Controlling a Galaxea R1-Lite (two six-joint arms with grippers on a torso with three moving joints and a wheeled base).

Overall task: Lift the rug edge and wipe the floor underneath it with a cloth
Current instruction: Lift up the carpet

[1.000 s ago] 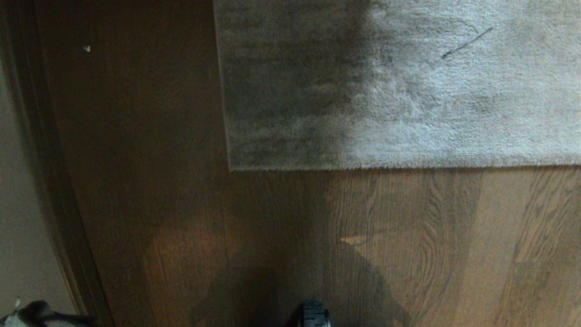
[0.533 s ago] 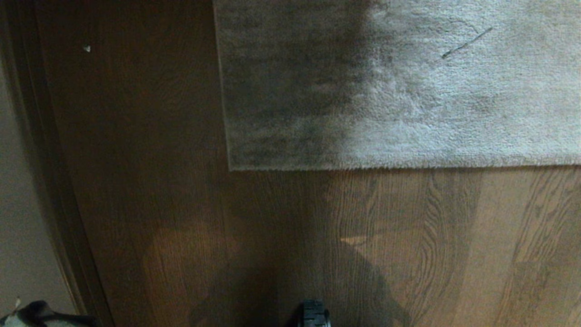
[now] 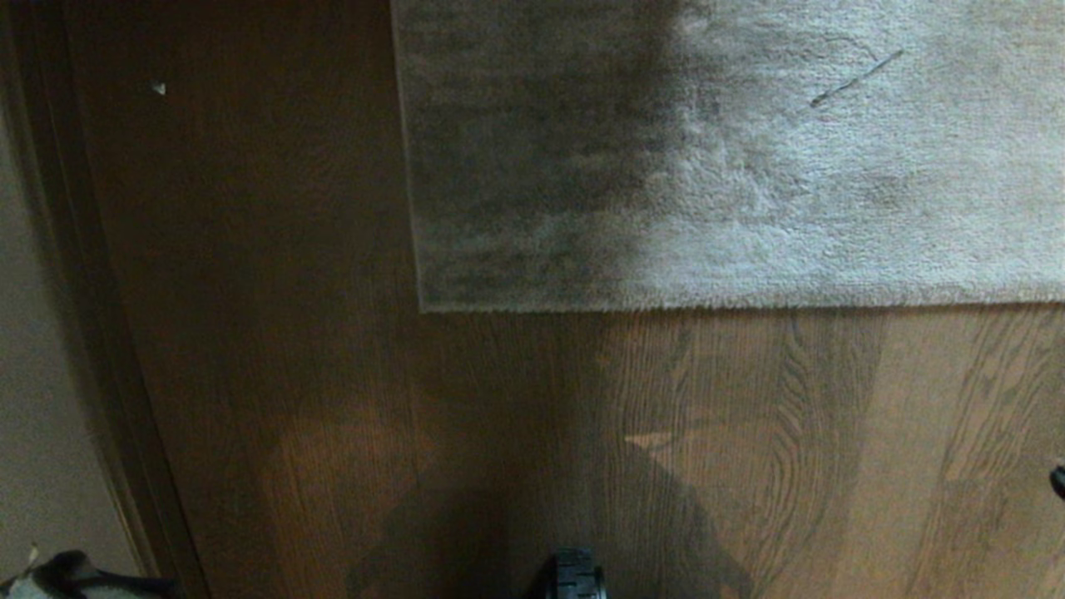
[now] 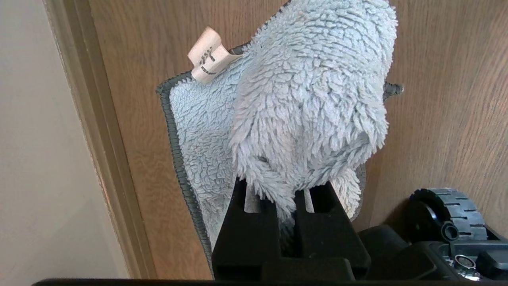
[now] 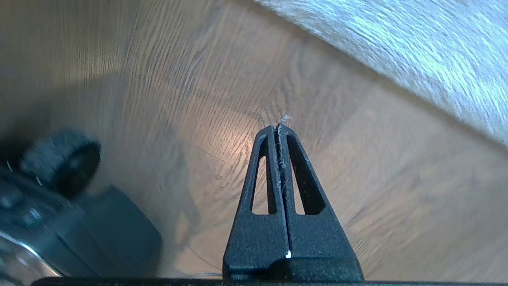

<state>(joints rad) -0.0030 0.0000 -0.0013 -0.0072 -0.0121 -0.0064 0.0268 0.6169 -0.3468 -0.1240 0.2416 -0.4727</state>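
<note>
rug edge lies flat on the floor, straight border running across the head view with its square corner toward the robot's left; left part of the pile in shadow, right part lit. a thin dark streak sits on the pile further in. left tool is clamped on the cloth, fingers nearly together with a fold of the pale fuzzy fabric pinched between them; the cloth bulges beyond the fingertips, a grey stitched hem and a small white tag visible, hanging over the floor beside a pale baseboard. a black wheel of the base sits nearby. right tool is fully closed, fingers pressed flat together, holding nothing but a few stray fibres at the tip; it points at bare floor short of the rug edge, apart from it. a dark sliver at the right margin of the head view is possibly this arm.
</note>
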